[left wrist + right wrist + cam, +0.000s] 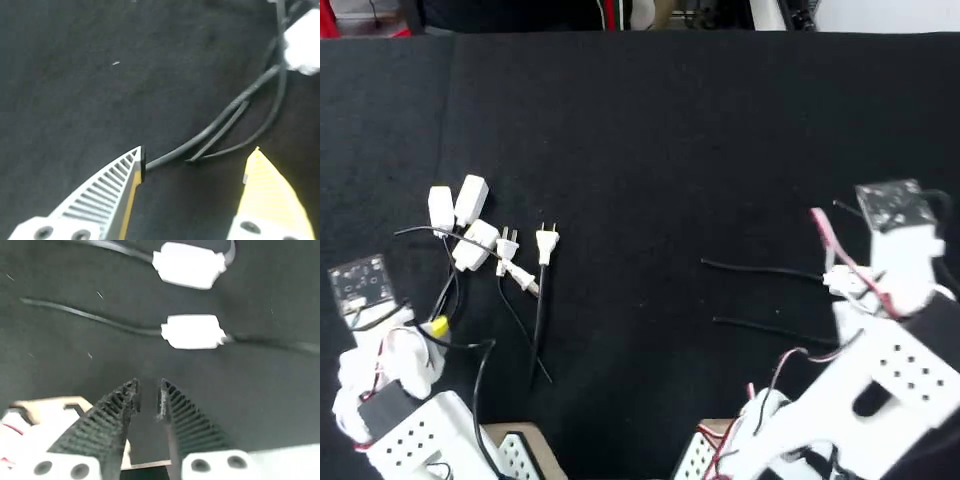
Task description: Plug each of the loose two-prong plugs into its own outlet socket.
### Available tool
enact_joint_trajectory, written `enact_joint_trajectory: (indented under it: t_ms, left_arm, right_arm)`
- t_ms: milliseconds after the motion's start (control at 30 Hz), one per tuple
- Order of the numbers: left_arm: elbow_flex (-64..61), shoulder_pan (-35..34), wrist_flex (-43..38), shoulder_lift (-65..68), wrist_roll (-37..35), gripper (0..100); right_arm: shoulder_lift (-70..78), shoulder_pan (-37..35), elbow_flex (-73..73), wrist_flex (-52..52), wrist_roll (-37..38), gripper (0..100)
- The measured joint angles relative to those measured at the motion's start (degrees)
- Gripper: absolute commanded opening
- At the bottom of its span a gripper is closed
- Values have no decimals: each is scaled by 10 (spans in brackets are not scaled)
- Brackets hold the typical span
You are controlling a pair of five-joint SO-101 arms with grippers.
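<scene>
- Black cloth [650, 130] over the whole table.
- White outlet sockets [472, 198], three counted, clustered at the left of the high frame.
- Two-prong plugs [547, 243], two counted, just right of that cluster, prongs toward the top edge, black cords [538, 330] trailing down; third white piece [525, 280] just below them, kind unclear.
- Two more white blocks [194, 331] on black cables, beyond the right gripper [147, 390]; pincer almost pinched together, thin gap, grasping nothing.
- Left gripper [198, 150] at lower left of the high frame, pincer released wide, black cable [210, 132] lying across the gap, unclamped.
- Speckled board [360, 280] on each wrist, two in all; marks too small to read.
</scene>
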State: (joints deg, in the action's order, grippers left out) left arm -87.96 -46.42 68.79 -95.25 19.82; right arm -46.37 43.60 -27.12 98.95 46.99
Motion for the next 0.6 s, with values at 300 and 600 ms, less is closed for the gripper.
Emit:
enact_joint_trajectory:
  t_ms: [300,600]
  left_arm:
    - [31,-40,35,0,-14,325]
    - [15,-46,21,0,-9,322]
  right_arm:
    - [4,-349,-23,0,-223,74]
    - [247,-665,59,-120,-471,75]
